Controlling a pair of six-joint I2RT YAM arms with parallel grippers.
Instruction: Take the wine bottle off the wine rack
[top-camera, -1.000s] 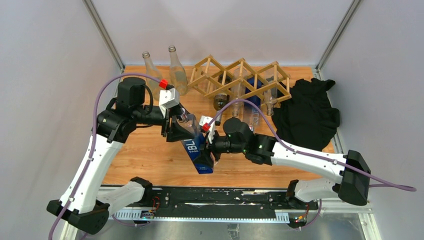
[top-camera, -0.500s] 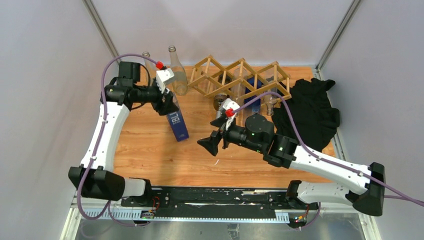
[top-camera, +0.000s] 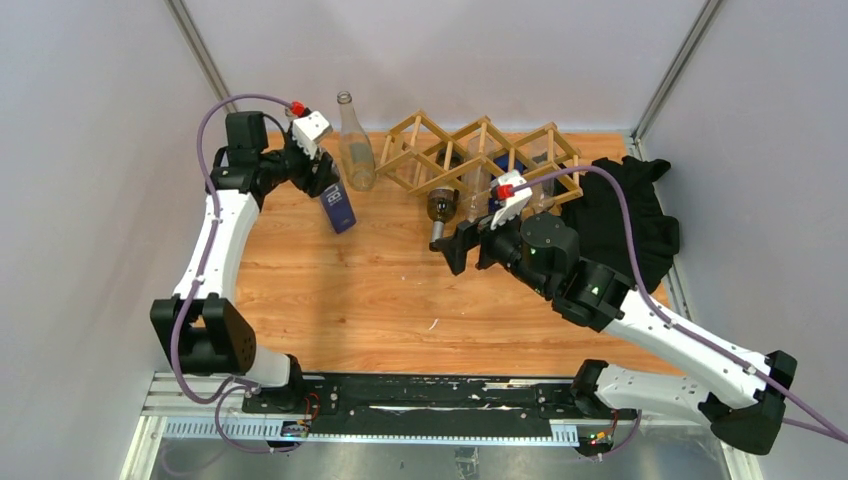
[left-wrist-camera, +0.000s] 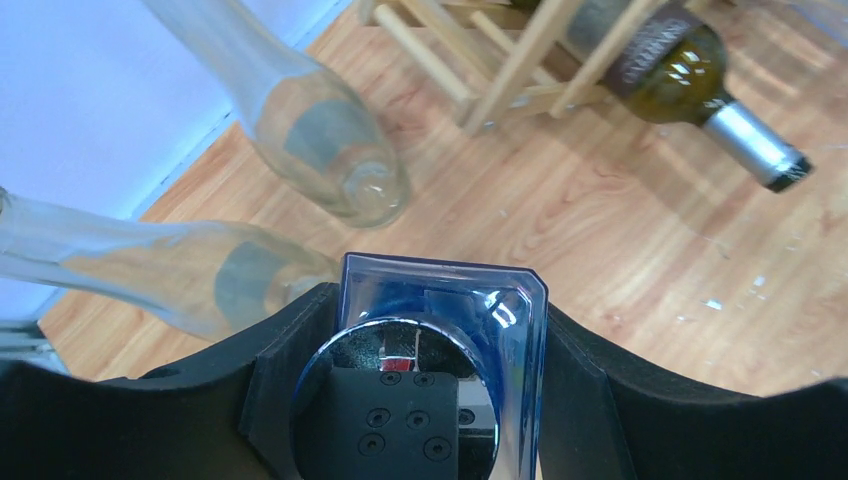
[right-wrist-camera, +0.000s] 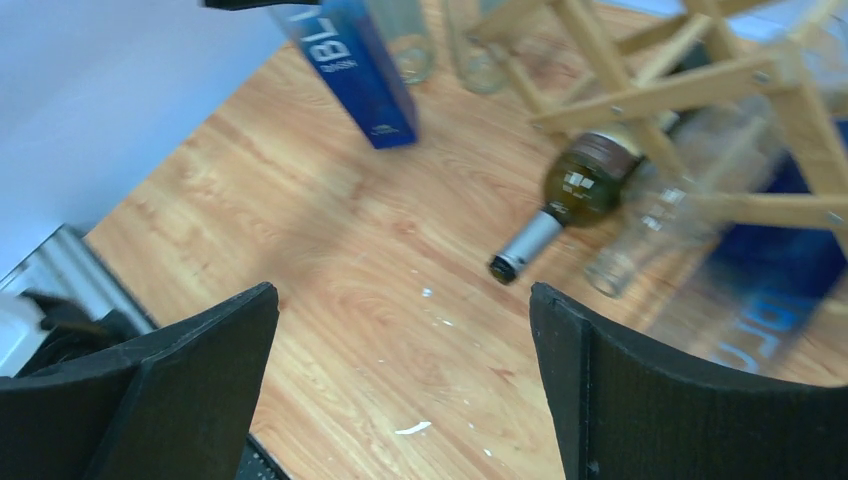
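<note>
The light wooden wine rack (top-camera: 480, 150) stands at the back of the table. A dark green wine bottle (top-camera: 440, 208) (right-wrist-camera: 580, 185) (left-wrist-camera: 680, 80) lies in its left lower cell, silver-foiled neck pointing forward. My right gripper (top-camera: 462, 245) (right-wrist-camera: 405, 350) is open and empty, just in front of that neck. My left gripper (top-camera: 322, 185) (left-wrist-camera: 440, 340) is shut on the top of a blue square bottle (top-camera: 338, 207) (left-wrist-camera: 500, 310) (right-wrist-camera: 355, 65) at the back left. That bottle hangs nearly upright, base close to the wood; whether it touches I cannot tell.
A clear empty bottle (top-camera: 355, 150) (left-wrist-camera: 310, 130) stands left of the rack, and a second clear bottle (left-wrist-camera: 180, 270) stands beside the left gripper. Clear bottles (right-wrist-camera: 650, 230) and another blue bottle (right-wrist-camera: 770, 290) lie in the rack. A black cloth (top-camera: 615, 225) covers the right side.
The right gripper let go of the blue bottle, opened wide and moved back toward the rack. The left arm carried the blue bottle to the back left, near the clear bottles.
</note>
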